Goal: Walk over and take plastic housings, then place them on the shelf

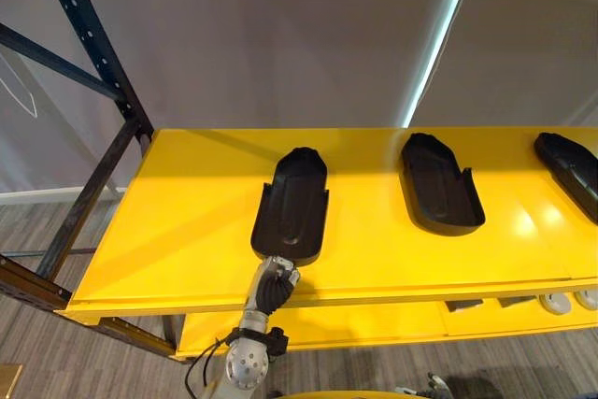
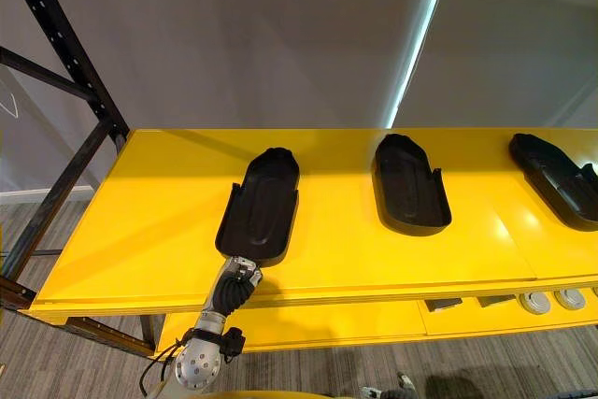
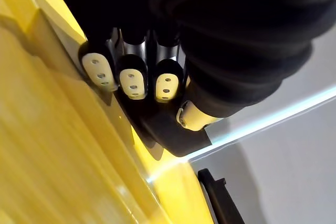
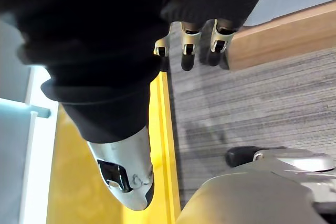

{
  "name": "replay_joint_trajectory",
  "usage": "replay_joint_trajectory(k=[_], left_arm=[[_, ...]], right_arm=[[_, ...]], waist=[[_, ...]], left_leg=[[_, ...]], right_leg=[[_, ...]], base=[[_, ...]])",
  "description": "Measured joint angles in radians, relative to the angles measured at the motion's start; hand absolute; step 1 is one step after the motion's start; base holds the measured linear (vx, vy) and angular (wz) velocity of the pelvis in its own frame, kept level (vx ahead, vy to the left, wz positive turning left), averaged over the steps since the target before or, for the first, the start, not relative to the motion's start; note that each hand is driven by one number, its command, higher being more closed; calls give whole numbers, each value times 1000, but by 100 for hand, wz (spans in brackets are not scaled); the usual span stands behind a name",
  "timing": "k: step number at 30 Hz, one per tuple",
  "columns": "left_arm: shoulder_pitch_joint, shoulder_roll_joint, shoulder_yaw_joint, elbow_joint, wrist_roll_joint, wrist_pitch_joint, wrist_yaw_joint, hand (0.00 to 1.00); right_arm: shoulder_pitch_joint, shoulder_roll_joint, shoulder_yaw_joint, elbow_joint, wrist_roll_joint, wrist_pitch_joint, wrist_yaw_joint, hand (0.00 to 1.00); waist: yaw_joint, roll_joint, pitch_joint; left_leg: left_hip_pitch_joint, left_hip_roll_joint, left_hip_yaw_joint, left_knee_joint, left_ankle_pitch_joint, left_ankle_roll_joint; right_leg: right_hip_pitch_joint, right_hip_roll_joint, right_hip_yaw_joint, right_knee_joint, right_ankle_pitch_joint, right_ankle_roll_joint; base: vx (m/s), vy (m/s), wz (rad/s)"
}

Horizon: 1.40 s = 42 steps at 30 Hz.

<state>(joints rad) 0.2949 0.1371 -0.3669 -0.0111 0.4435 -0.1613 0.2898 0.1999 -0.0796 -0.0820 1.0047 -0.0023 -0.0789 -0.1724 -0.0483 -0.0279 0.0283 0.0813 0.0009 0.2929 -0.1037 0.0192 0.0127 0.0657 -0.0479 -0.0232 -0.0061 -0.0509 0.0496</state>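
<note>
The robot's left hand [image 1: 275, 283] grips the near end of a black housing [image 1: 291, 205] a little back from the front lip of the yellow shelf [image 1: 177, 231]. In the left wrist view its fingers [image 3: 131, 80] are beneath the housing's end and the thumb closes from above. The rest of the housing stretches away from the hand, flat on the shelf as far as can be judged. A second housing [image 1: 439, 186] lies well off toward the right-arm side and a third [image 1: 570, 170] lies farther that way. The right hand [image 4: 188, 43] hangs relaxed and empty above the floor [image 4: 252, 108].

The likely risk is at release. The gripped end sits only a little back from the lip, so a hand drawing back before the fingers uncurl could drag the housing off the edge. Fingers caught beneath could tip it up.

Hard to make out: how much of the fingers is trapped under the near end, and the third housing's far part, cut off by the view's edge. Small pale parts [image 1: 557, 303] on a lower shelf [image 1: 374, 324] toward the right-arm side cannot be identified.
</note>
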Motion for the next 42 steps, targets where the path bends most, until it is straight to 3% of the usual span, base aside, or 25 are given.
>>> replay_joint_trajectory(k=[20,36,40,42], left_arm=[[-131,-37,37,117,-2,25,18,100],[-194,-38,64,161,-22,40,19,100],[-181,-34,62,112,-40,42,15,100],[-149,-15,64,-35,-46,38,14,100]], right_arm=[[-19,8,-28,-1,-8,17,1,0],[-21,10,-40,0,-14,19,3,0],[-22,10,-39,0,-13,18,2,0],[-23,9,-38,1,-13,16,2,0]], waist=[[-47,6,0],[-51,9,-1],[-50,10,0],[-48,11,1]], left_leg=[[2,2,20,0,-8,-2],[2,3,20,0,-9,-3],[2,2,10,0,-9,-3],[1,0,2,0,-9,-3]], right_leg=[[-1,10,26,-17,8,-2],[8,11,21,-31,12,-6],[11,9,4,-31,12,-6],[14,8,-5,-31,12,-6]], base=[[-12,-12,-3],[-4,-10,0],[-12,-22,6],[-7,-27,10]])
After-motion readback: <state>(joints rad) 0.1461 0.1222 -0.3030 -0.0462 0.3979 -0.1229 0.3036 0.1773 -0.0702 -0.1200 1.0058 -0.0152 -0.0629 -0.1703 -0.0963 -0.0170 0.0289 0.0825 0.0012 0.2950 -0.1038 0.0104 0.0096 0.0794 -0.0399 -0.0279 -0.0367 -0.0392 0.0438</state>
